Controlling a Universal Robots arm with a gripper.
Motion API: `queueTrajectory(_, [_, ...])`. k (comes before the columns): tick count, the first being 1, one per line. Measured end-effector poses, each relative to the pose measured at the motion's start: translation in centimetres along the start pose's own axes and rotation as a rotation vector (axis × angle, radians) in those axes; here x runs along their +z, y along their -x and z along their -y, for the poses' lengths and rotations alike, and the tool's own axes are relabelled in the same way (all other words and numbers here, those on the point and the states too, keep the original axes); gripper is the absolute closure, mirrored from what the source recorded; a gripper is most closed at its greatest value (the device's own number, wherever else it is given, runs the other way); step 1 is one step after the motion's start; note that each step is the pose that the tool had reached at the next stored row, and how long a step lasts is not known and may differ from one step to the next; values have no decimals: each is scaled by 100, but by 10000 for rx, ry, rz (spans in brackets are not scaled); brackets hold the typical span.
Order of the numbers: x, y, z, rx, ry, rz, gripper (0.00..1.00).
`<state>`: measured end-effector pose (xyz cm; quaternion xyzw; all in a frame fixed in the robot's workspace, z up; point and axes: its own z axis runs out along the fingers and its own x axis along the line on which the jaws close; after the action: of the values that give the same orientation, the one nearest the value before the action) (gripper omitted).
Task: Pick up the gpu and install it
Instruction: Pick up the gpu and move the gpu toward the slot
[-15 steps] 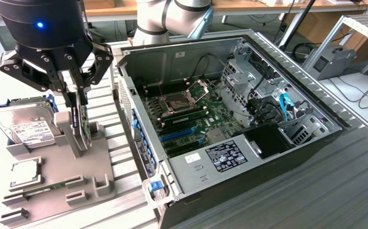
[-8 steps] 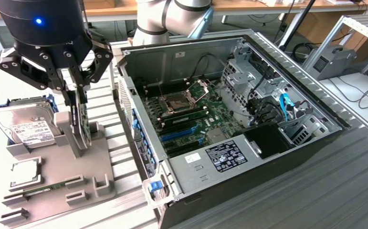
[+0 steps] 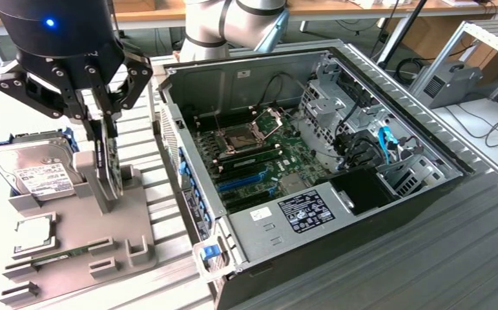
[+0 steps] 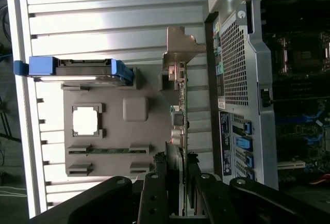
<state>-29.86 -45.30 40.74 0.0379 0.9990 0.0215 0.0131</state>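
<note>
At the exterior view's near left, a grey holder [image 3: 137, 252] lies on the slatted table [image 3: 455, 258]. Nearest in it lies a green memory stick [image 3: 63, 253], then a square chip [image 3: 33, 234]. Farther back, a drive [image 3: 37, 169] in a blue frame leans in its slot. Just beside the drive, toward the exterior view's right, the gpu [image 3: 106, 161] stands on edge with its lower edge between the holder's posts. The gripper [image 3: 101, 119] reaches down from above, clenched on the gpu's upper edge. At the exterior view's right lies the open case [image 3: 387, 239], its board [image 3: 292, 155] in view. Beyond it stands the arm [image 3: 223, 26].
</note>
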Motion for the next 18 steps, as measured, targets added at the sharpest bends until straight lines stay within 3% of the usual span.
queueTrajectory(5, [-21,1,-1,0,0,0,74])
queueTrajectory(8, [-161,4,-7,0,0,0,74])
queueTrajectory(10, [-188,20,-10,-1,-1,-1,74])
queueTrajectory(13, [-181,198,-23,0,0,0,74])
queueTrajectory(16, [-179,293,-30,0,0,0,74])
queueTrajectory(18, [-174,460,-42,-1,0,0,74])
